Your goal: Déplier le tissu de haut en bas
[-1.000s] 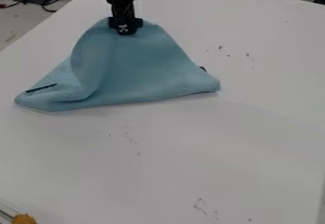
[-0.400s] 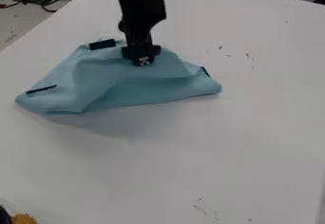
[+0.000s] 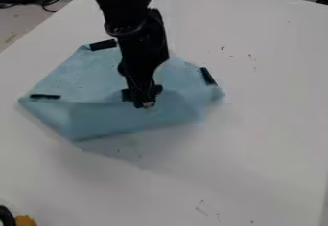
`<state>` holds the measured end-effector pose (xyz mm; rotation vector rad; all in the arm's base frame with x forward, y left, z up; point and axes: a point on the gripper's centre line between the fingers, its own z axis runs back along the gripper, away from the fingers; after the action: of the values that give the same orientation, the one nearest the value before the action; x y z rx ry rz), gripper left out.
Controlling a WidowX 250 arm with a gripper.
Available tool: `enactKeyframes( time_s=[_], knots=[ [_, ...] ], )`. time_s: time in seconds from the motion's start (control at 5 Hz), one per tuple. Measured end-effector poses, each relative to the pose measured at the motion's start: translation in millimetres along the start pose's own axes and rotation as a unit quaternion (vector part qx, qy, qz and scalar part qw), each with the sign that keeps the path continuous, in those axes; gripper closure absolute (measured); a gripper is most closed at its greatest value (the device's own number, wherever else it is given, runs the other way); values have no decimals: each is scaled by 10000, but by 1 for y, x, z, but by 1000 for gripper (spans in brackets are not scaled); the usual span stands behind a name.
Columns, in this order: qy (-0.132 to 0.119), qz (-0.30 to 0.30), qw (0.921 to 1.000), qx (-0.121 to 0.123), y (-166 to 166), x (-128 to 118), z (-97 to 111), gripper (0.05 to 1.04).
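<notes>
Along the left edge of the tabletop [image 3: 259,153], down near the corner I am watching from, sits an orange thing [image 3: 26,220] with a black thing [image 3: 6,215] beside it. Both look far enough off to stay out of the unfolding. Next comes the blue cloth [image 3: 96,79], lying across the upper left part of the white surface, with a dark left strip [image 3: 45,96] on it and a back strip [image 3: 102,44] by its far corner. Those parts look flat, and I would keep them so: a hard pull could drag the whole cloth along. Its near flap [image 3: 106,119] slants down on my side, with shadow beneath, so I judge it partly raised.

Over the middle hangs the gripper [image 3: 143,103], and as far as I can judge its fingers [image 3: 148,104] are closed on the cloth, at the upper part of that flap. The step in hand looks like bringing the flap down to the near side, and the job seems about half done. To do it well, I would carry the held part low and straight toward the near edge, slowly, lay it down, and only then let go. Dropped too soon, it may crumple under itself. At the right, near the right strip [image 3: 208,76], the cloth looks bunched; a slight pull outward as it lands could smooth that.
</notes>
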<state>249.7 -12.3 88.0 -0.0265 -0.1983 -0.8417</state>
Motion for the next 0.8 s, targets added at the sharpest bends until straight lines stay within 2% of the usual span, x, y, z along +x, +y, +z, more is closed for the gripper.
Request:
enactKeyframes(
  time_s=[0.2,0.4,0.8],
  knots=[
    [2,78,10000,-24,-17,-1,1,998],
    [-40,209,9997,-145,-29,-5,-8,998],
    [-162,394,9990,-153,-57,-15,-22,998]
  ],
)
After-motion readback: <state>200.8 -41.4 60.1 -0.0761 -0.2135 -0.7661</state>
